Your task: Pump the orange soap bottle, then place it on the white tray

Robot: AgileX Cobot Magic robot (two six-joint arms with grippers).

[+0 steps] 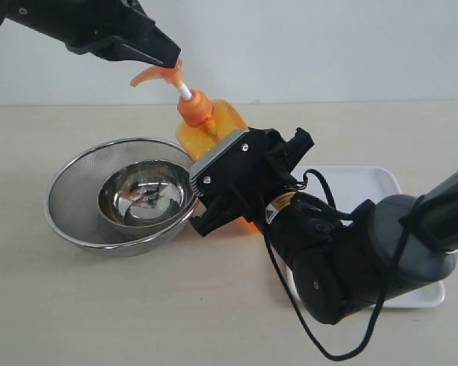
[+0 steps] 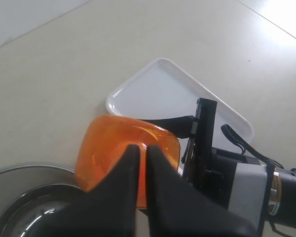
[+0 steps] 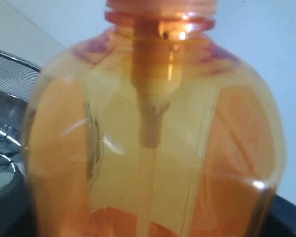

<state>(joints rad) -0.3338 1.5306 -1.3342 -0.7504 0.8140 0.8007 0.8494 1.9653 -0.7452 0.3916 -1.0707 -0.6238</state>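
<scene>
The orange soap bottle (image 1: 211,126) leans tilted toward the left, its base hidden behind my right gripper (image 1: 218,192), which is shut on its body. The bottle (image 3: 153,148) fills the right wrist view, hiding the fingers there. My left gripper (image 1: 172,59) is shut, and its tip rests on top of the orange pump head (image 1: 156,75); the white stem shows below. Seen from the left wrist, the shut fingers (image 2: 130,163) sit over the bottle (image 2: 108,143). The white tray (image 1: 366,183) lies on the table to the right, partly under my right arm, with nothing on it (image 2: 163,89).
A metal mesh strainer (image 1: 69,191) with a steel bowl (image 1: 141,200) inside it stands just left of the bottle, below the pump spout. A black cable (image 1: 320,339) loops off my right arm toward the table's front. The wall is close behind.
</scene>
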